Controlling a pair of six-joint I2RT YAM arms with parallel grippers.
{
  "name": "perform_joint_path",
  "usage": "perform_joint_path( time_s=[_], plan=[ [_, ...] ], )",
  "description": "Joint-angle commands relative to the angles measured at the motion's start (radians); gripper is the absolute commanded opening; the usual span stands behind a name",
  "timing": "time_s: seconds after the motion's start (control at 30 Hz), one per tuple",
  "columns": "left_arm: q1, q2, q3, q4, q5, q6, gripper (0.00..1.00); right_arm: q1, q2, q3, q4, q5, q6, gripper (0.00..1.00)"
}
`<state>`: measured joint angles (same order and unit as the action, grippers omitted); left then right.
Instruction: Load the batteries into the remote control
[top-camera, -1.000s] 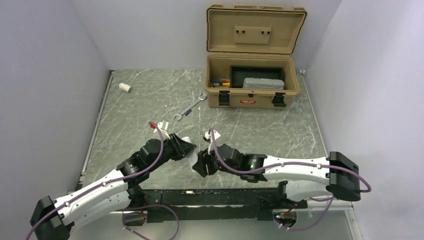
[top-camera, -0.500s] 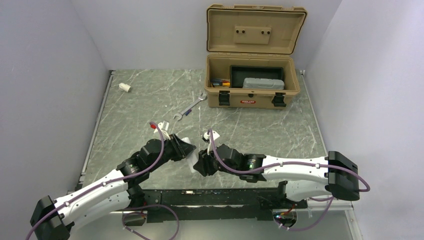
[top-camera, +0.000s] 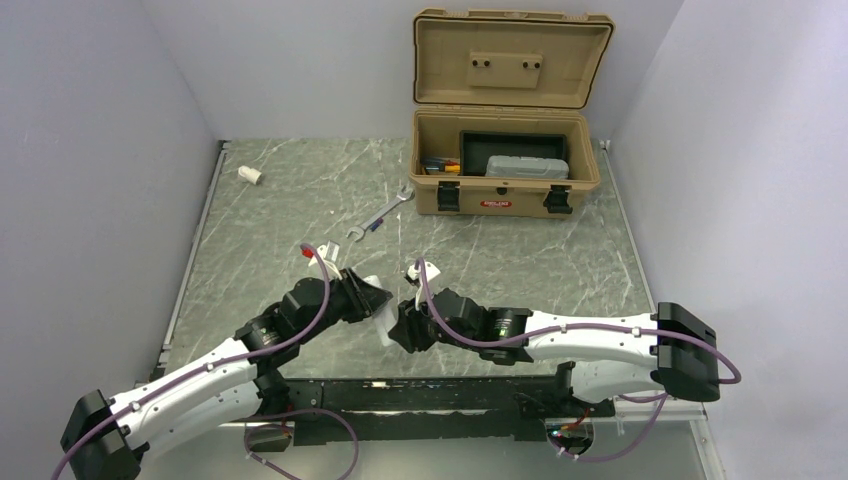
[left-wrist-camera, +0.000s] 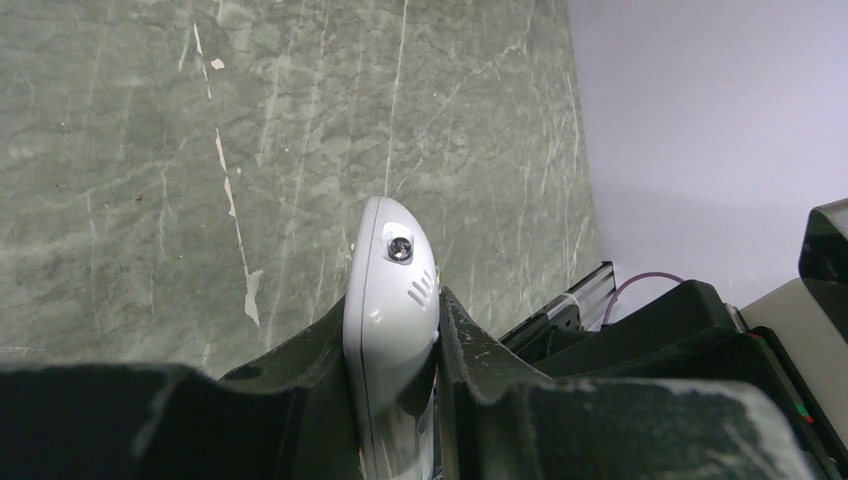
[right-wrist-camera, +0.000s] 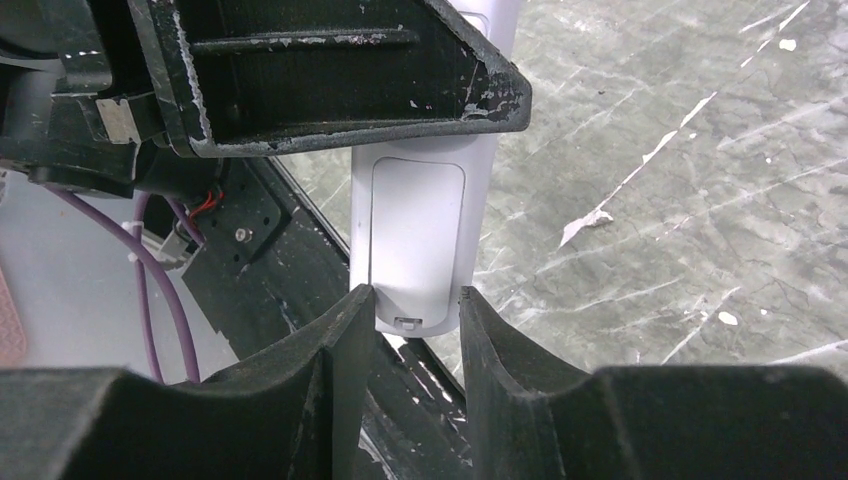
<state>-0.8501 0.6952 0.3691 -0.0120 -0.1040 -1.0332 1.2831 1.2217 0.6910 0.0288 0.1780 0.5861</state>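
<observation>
The remote control (left-wrist-camera: 390, 275) is a slim white handset held edge-up above the table, with my left gripper (left-wrist-camera: 392, 302) shut on its sides. In the right wrist view its back faces me, showing the battery cover (right-wrist-camera: 418, 235) with a small latch at the lower end. My right gripper (right-wrist-camera: 415, 292) has both fingertips pressed against that lower end, one on each side. From above, the remote control (top-camera: 385, 322) shows as a white sliver between the left gripper (top-camera: 377, 300) and the right gripper (top-camera: 398, 326), near the table's front edge. The batteries are out of view.
An open tan toolbox (top-camera: 505, 190) stands at the back right, holding a grey case (top-camera: 527, 166) and small coloured items. A silver wrench (top-camera: 380, 215) lies in front of it. A stubby white cylinder (top-camera: 250, 174) rests at the back left. A black rail (top-camera: 420, 395) runs along the near edge.
My right gripper's jaws have narrowed onto the remote's lower end. The left gripper has kept its hold and hardly moved.
</observation>
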Motion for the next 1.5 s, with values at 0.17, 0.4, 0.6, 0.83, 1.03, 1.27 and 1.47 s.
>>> perform_joint_path(
  time_s=[0.17,0.4,0.6,0.83,1.03,1.27,1.47],
  plan=[
    [0.002,0.000,0.028,0.037,-0.014,0.007,0.00,-0.004,-0.048,0.046,-0.026,0.032,-0.012,0.38],
    [0.002,0.003,0.026,0.043,-0.009,0.004,0.00,-0.005,-0.049,0.041,-0.012,0.017,-0.009,0.41],
    [0.002,0.000,0.031,0.038,-0.011,0.007,0.00,-0.004,-0.018,0.045,0.004,0.001,0.005,0.56],
    [0.003,-0.007,0.026,0.037,-0.012,0.004,0.00,-0.003,0.016,0.047,0.027,-0.008,0.011,0.49],
    [0.003,-0.011,0.026,0.038,-0.012,0.004,0.00,-0.004,0.032,0.053,0.041,-0.015,0.012,0.46],
    [0.003,-0.014,0.023,0.040,-0.010,0.002,0.00,-0.005,0.037,0.062,0.030,-0.015,0.006,0.36],
    [0.003,-0.017,0.022,0.037,-0.012,0.002,0.00,-0.004,0.032,0.059,0.023,-0.012,0.005,0.31]
  ],
)
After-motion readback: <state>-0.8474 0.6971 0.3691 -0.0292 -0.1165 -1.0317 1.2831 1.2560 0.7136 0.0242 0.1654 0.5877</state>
